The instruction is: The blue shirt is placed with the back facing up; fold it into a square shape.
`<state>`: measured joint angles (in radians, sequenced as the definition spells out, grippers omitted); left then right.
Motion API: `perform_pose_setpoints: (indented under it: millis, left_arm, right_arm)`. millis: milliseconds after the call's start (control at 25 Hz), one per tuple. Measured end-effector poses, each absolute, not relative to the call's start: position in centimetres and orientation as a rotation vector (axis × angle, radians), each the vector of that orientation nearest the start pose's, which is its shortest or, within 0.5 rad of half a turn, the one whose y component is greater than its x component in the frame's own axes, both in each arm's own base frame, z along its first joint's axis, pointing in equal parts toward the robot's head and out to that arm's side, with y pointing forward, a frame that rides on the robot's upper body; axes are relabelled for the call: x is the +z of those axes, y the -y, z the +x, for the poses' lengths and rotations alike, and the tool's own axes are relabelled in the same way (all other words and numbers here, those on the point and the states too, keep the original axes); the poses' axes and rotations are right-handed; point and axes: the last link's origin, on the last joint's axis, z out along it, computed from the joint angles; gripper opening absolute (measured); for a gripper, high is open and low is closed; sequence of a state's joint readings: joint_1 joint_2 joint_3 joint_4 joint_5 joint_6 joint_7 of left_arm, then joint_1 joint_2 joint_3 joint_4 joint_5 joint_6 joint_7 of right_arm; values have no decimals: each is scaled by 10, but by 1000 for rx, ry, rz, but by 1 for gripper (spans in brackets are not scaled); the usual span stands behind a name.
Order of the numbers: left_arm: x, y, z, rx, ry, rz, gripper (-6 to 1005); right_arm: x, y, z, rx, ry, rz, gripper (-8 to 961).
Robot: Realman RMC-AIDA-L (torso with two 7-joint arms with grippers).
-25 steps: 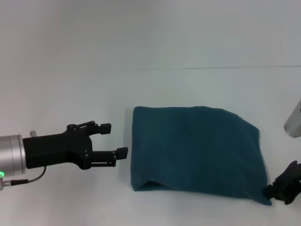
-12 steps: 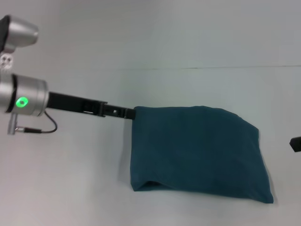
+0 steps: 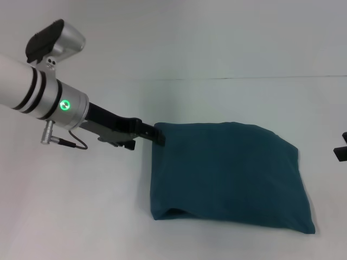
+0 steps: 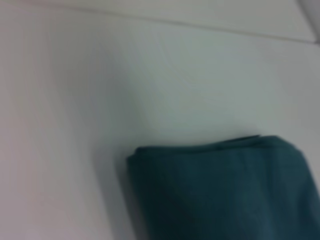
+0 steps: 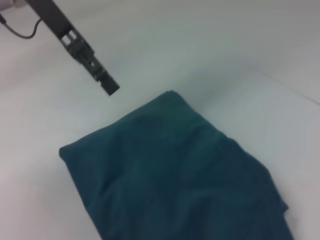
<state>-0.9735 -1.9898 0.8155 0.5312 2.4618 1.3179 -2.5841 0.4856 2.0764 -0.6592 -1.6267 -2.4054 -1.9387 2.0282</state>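
Note:
The blue shirt [image 3: 227, 173] lies folded into a puffy, roughly rectangular bundle on the white table, a loose fold showing at its near left corner. My left arm reaches in from the upper left, and the left gripper [image 3: 158, 135] sits at the shirt's far left corner, touching or just above its edge. The left wrist view shows that corner of the blue shirt [image 4: 220, 195] close below. In the right wrist view the blue shirt [image 5: 175, 170] fills the middle, with the left gripper [image 5: 111, 89] just off its corner. My right gripper [image 3: 341, 153] shows only as a dark sliver at the right edge, apart from the shirt.
The white table [image 3: 81, 216] runs around the shirt on all sides. Its back edge or seam [image 3: 244, 78] crosses the view behind the shirt. A grey cable [image 3: 70, 143] hangs under the left wrist.
The left arm rose and swung from the shirt's near left side to its far left corner, turning edge-on. The right gripper left the shirt's near right corner and drew back to the right edge.

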Motion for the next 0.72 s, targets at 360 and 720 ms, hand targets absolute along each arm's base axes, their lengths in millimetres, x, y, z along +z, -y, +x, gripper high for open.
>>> perform_pose_setpoints:
  millis: [360,720]
  left_arm:
    - [-44,-412,-187,46,1752,-2400,830]
    - [-59,-408,-182,65,1744,-2406,824]
  right_arm:
    - [141,-306,217,24,-704,-2589,643]
    - [142,-305,216,44,-691,-2594,820]
